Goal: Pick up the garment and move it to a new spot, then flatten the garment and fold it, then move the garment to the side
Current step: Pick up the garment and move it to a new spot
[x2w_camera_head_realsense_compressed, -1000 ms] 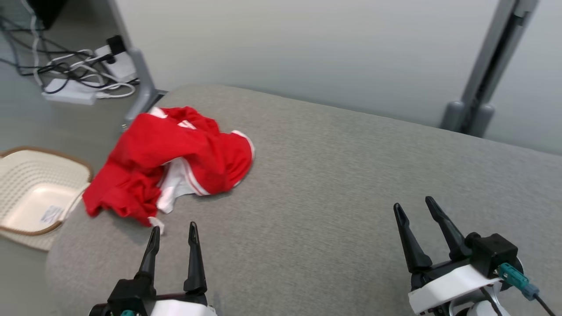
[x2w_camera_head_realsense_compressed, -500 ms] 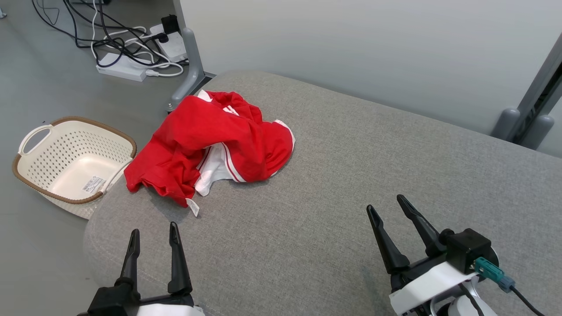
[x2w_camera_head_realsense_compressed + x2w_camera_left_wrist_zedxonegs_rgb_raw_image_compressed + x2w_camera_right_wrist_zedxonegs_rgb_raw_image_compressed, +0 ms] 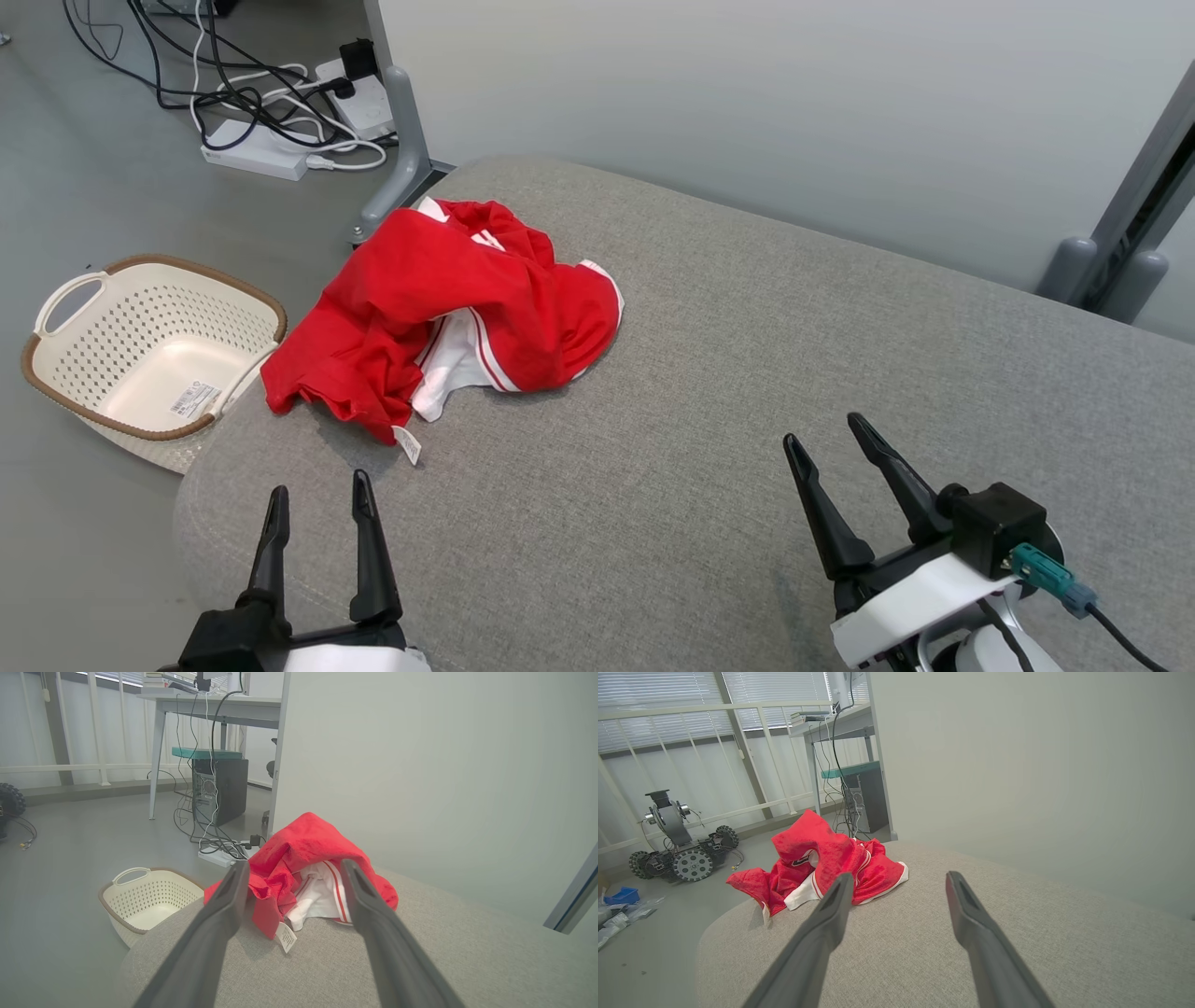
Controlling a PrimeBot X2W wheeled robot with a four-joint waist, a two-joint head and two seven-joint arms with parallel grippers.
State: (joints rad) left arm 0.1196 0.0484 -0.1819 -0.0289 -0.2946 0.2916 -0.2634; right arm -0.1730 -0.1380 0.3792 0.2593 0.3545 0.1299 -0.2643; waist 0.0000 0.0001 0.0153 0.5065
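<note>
Left claw (image 3: 318, 485): two dark fingers spread wide with nothing between them. It is over the near left corner of the worktop, tips pointing toward the garment and clear of it.
Right claw (image 3: 823, 429): fingers also spread wide and holding nothing. It is over the near right part of the worktop, well apart from the garment.
Garment (image 3: 448, 299): red cloth with white trim and a white inner layer, lying in a crumpled heap on the far left part of the worktop. One fold reaches the left edge.
Tag (image 3: 407, 446): small and white, sticking out of the heap's near edge, on the side facing the left claw.
Worktop (image 3: 728, 373): grey woven covering with rounded corners.
Basket (image 3: 103, 327): cream, perforated, with a brown rim and a loop handle. It sits on the floor just beside the worktop's left edge and has a sticker on its bottom.
Cables (image 3: 261, 154): black and white leads tangled over white power strips on the grey floor, beyond the basket.
Post (image 3: 401, 140): grey, its foot near the worktop's far left corner.
Wall panel (image 3: 747, 112): pale and plain, behind the worktop.
Computer tower (image 3: 219, 791): dark, standing under a desk (image 3: 210, 704) in the left wrist view.
Wheeled machine (image 3: 677, 849): small, on the floor by a white railing in the right wrist view.
</note>
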